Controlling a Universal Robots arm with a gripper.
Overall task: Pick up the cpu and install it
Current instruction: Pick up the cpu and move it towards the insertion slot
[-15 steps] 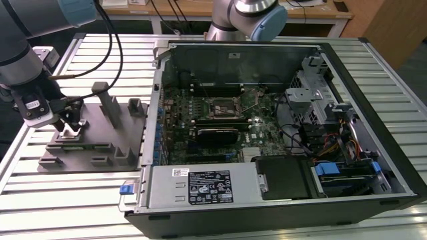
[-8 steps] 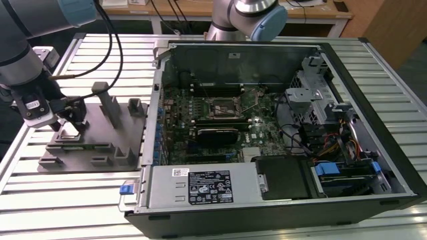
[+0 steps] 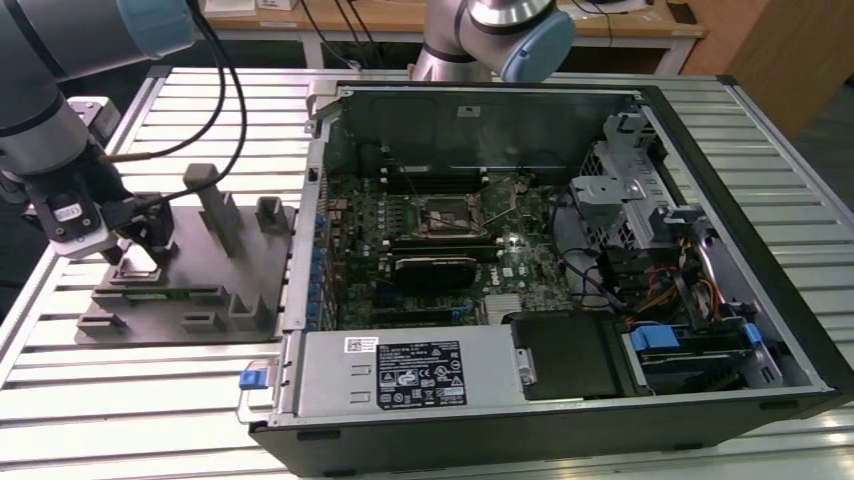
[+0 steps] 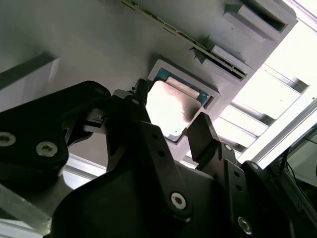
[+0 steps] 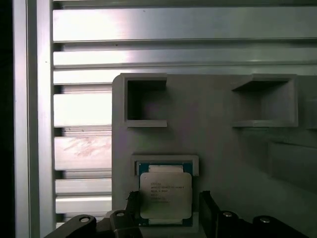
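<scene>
A slatted metal table (image 3: 134, 400) carries a grey holder block (image 3: 184, 268) and, just beside it, an open computer case (image 3: 467, 125).

We see the cpu (image 5: 165, 191) lying flat, its silver lid up, in a shallow framed nest (image 5: 166, 159) on a grey holder block (image 5: 213, 144). A thin blue-green rim shows around the lid. The nest sits close to one side edge of the block, where the grey surface gives way to the ribbed aluminium table (image 5: 148, 29). We find the gripper (image 5: 167, 199) straddling the cpu with its jaws apart. One dark finger (image 5: 206, 208) stands just beside each opposite edge of the chip, and we cannot tell whether either touches it. One square pocket (image 5: 146, 101) occupies a corner of the block, along the same side edge as the nest. A second pocket (image 5: 265, 104) lies further along the block's far edge.
</scene>
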